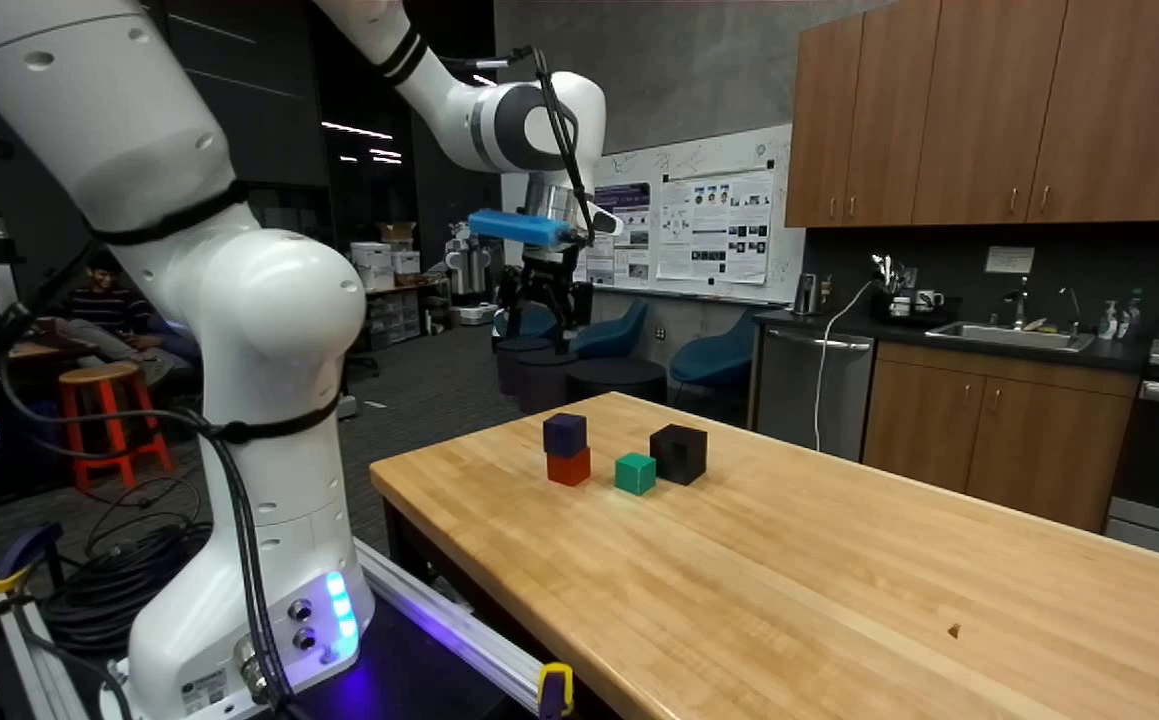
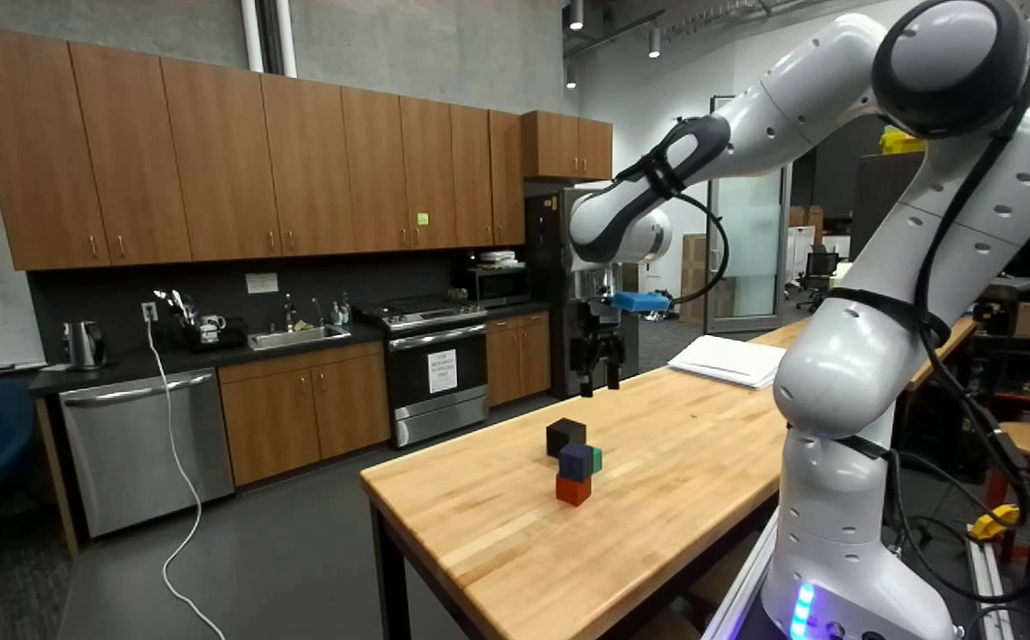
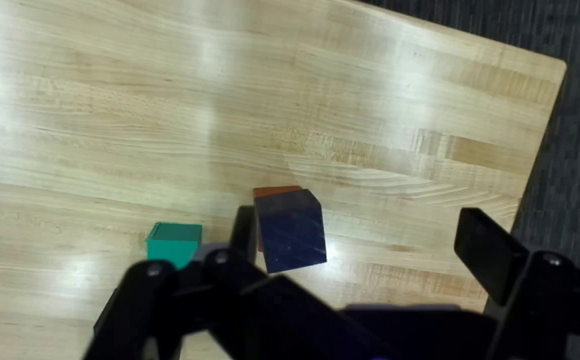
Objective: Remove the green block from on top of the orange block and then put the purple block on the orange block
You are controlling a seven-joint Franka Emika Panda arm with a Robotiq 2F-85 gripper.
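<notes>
The dark purple block (image 1: 565, 435) sits on top of the red-orange block (image 1: 569, 467) in both exterior views. In the wrist view the purple block (image 3: 294, 232) covers most of the orange block (image 3: 275, 190), leaving a thin strip showing. The green block (image 1: 635, 474) stands on the table beside the stack. In an exterior view the green block (image 2: 597, 460) is partly hidden behind the purple block (image 2: 576, 462). My gripper (image 2: 600, 389) is raised well above the blocks, apart from them. In the wrist view its fingers (image 3: 357, 225) are wide apart with nothing held between them.
A larger black cube (image 1: 679, 455) stands on the table close to the green block. The wooden table's (image 2: 479, 542) edge and corner are near the stack. White papers (image 2: 728, 360) lie farther along the table. A small brown bit (image 1: 954, 631) lies on the tabletop.
</notes>
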